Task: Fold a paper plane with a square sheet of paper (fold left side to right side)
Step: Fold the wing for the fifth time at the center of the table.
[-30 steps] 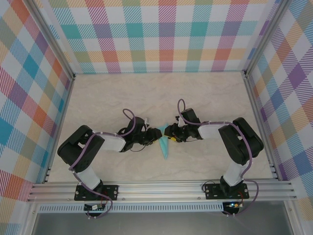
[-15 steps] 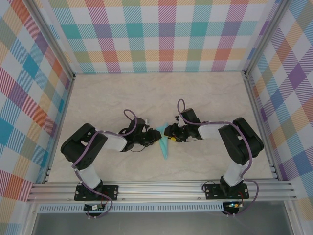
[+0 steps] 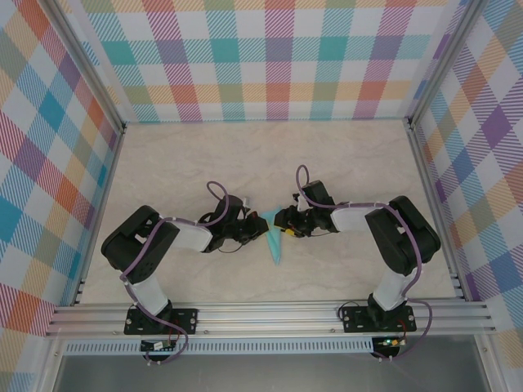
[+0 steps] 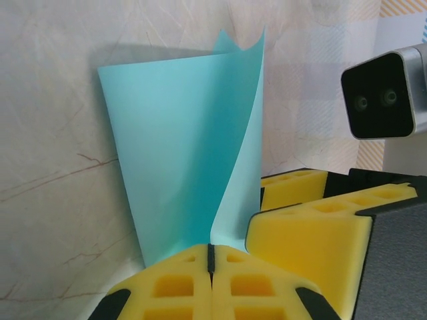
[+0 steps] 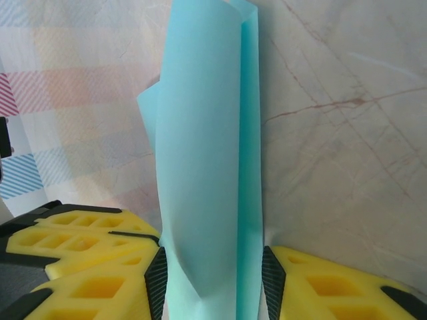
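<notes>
The left gripper point(image 4: 210, 261) has its yellow pads pressed flat together, at the left side of the wider upper part of the turquoise paper plane point(image 4: 177, 147); the right gripper point(image 5: 215, 283) has the folded body between its part-open fingers. The plane sits mid-way across the table point(image 3: 204, 163), between both arms
</notes>
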`<action>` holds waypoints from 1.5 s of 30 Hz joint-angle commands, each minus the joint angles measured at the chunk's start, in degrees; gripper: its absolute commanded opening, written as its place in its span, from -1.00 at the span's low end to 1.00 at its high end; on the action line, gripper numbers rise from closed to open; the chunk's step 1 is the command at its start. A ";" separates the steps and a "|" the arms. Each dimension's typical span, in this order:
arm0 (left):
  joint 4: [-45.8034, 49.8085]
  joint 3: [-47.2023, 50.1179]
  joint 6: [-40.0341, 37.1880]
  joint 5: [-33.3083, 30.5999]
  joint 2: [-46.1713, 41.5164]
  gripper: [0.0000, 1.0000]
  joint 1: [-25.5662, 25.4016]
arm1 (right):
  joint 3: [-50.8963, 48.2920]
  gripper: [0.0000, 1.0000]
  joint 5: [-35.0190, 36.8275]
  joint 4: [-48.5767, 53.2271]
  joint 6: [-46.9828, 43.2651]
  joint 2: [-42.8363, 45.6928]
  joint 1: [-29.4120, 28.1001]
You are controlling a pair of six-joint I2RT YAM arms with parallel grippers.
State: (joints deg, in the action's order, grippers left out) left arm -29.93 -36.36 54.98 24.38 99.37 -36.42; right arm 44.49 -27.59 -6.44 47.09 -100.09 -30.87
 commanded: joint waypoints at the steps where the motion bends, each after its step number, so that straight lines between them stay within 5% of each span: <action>1: 2.06 -0.66 -2.42 -1.20 -1.37 -1.00 1.42 | 0.85 -0.09 1.06 4.98 -2.12 2.25 0.14; 4: 2.01 -0.40 -2.59 -1.18 -1.58 -1.00 1.44 | 1.94 -0.03 1.12 5.74 -2.44 4.30 0.95; 19: 2.42 -0.20 -3.13 -1.43 -2.14 -1.00 1.47 | 9.18 0.86 -2.36 3.65 0.59 -1.83 2.57; 45: 4.59 -0.95 -4.58 -2.50 -2.25 -1.00 1.62 | 11.23 0.77 -4.11 4.55 -0.69 -2.90 1.43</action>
State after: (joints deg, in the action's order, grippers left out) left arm -26.89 -36.36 51.79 22.87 99.13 -36.05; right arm 54.04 -30.68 -2.44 47.48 -103.35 -28.99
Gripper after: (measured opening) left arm 0.043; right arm 0.886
